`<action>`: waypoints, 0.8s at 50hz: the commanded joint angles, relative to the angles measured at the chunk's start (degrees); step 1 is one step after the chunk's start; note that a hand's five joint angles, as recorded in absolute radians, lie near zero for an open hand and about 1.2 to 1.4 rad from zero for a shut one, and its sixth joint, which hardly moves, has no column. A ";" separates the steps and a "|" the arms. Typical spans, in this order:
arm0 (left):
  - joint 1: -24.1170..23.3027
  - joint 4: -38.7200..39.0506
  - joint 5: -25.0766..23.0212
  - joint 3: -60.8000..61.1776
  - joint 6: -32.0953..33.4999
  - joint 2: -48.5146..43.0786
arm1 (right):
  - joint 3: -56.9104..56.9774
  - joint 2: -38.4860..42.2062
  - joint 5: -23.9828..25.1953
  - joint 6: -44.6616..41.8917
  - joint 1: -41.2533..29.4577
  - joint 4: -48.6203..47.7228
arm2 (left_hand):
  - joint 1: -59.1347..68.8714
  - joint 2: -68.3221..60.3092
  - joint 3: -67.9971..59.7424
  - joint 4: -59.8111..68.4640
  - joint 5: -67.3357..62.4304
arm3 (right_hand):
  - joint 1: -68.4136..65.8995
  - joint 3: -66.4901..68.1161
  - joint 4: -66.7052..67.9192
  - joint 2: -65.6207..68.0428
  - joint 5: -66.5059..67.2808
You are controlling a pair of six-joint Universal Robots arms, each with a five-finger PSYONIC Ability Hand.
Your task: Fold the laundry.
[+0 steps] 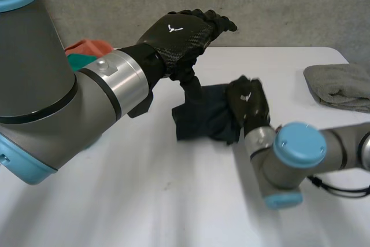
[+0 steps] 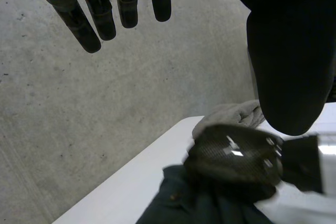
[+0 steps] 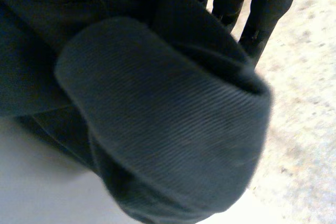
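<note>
A dark blue-black cloth (image 1: 199, 120) lies bunched in the middle of the white table (image 1: 144, 201). My left hand (image 1: 179, 33) is raised above its far left part. The fingers (image 2: 89, 22) are straight and spread, and the cloth (image 1: 191, 88) lies below that hand. My right hand (image 1: 248, 105) sits on the cloth's right edge with its fingers curled into the fabric. In the left wrist view the right hand (image 2: 236, 153) rests on the cloth (image 2: 199, 203). In the right wrist view a thick roll of cloth (image 3: 168, 119) lies in front of the fingers (image 3: 262, 9).
A folded grey towel (image 1: 341, 85) lies at the table's right edge, also beyond my right hand as the grey towel (image 2: 231, 114). Orange and teal garments (image 1: 87, 50) lie behind my left arm. A concrete wall rises past the far table edge.
</note>
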State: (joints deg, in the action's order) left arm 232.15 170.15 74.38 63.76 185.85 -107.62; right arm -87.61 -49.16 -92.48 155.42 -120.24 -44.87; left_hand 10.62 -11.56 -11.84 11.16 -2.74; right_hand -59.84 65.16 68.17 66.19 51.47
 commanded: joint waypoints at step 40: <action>1.81 0.18 -0.12 -0.48 -2.33 -1.18 | 53.69 32.29 35.35 22.83 49.83 11.47 | -0.62 1.56 1.84 -1.16 2.74 | 49.84 -55.16 -58.17 -56.19 -51.47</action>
